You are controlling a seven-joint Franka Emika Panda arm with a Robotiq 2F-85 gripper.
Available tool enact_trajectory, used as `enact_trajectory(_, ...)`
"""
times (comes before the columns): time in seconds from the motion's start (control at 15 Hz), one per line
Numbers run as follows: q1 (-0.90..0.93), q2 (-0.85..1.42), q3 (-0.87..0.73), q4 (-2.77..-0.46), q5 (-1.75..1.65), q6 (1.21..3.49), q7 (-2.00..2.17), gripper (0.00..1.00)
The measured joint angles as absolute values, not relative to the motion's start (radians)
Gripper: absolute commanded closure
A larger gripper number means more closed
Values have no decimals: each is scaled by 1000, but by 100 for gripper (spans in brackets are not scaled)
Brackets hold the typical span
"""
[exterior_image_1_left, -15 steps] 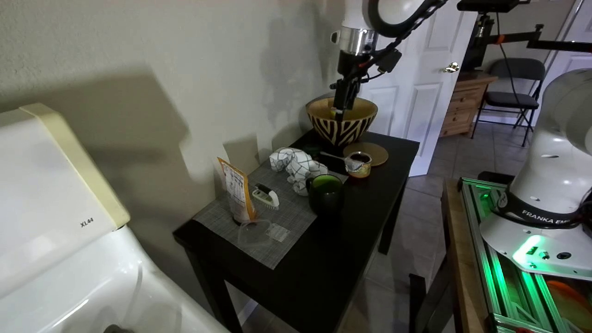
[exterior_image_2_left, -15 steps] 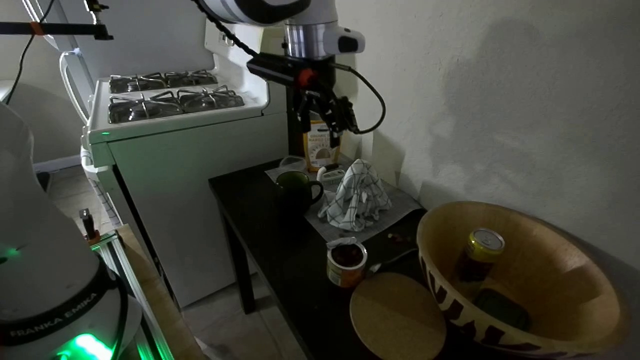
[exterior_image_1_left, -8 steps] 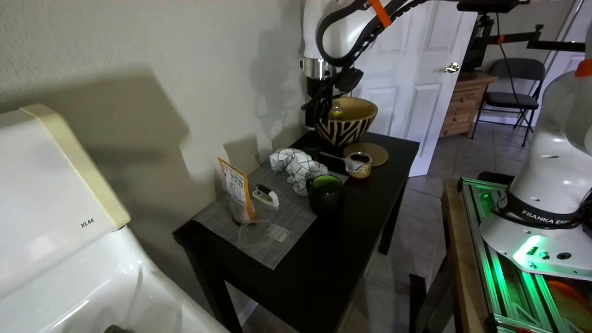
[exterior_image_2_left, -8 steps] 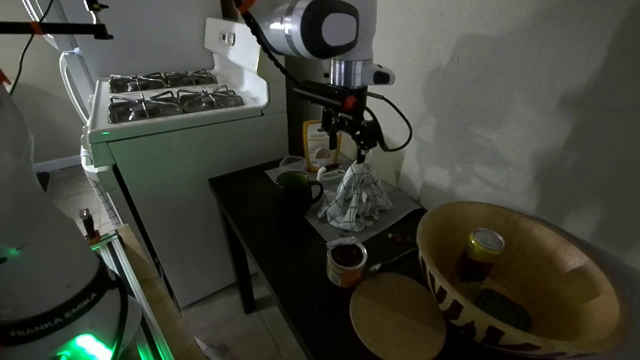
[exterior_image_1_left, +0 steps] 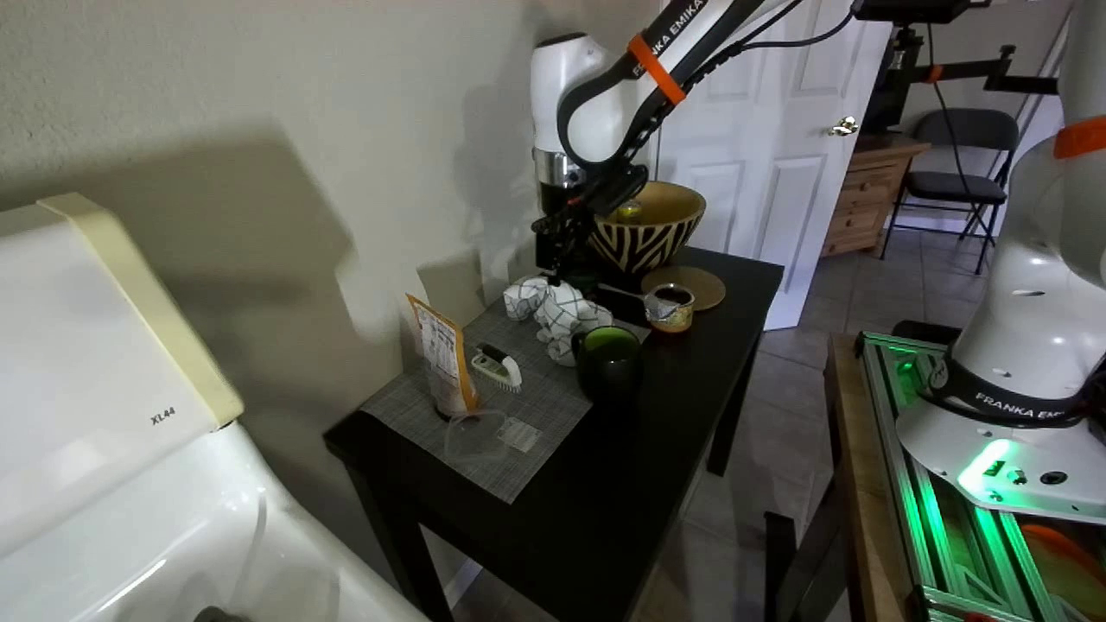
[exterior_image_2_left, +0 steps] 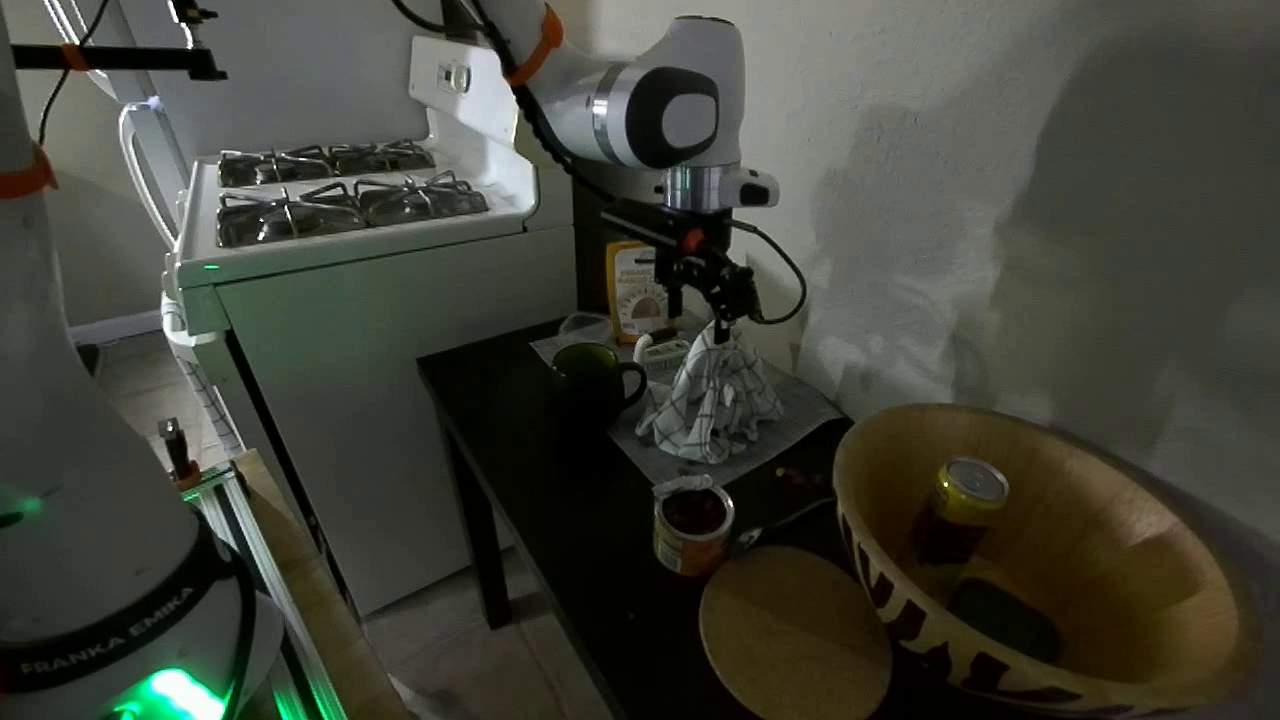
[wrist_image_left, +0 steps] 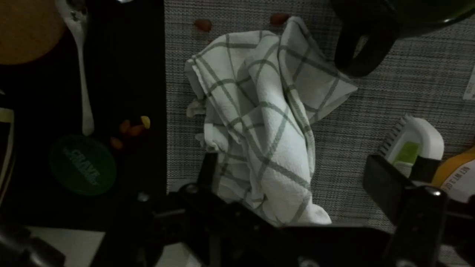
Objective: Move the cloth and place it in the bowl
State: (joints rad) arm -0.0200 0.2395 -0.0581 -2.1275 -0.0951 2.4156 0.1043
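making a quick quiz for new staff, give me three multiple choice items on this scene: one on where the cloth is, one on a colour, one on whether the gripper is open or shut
1. Where does the crumpled cloth lie?
A in the bowl
B on the grey placemat
C on the floor

2. What colour shows inside the mug?
A red
B white
C green

3. How does the gripper stand?
A open
B shut on nothing
C shut on the mug

Right letters:
1 B, as the wrist view shows the placemat on both sides of the cloth.
2 C, as an exterior view looks down into a green interior.
3 A, as the wrist view shows its fingers wide apart.
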Motion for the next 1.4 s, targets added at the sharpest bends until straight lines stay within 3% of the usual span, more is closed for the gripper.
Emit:
enact_trajectory(0.87, -3, 347, -70, -2117, -110, 2476, 228, 0)
enact_trajectory(1.4, 7, 401, -87, -2130, -110, 2725, 262, 0)
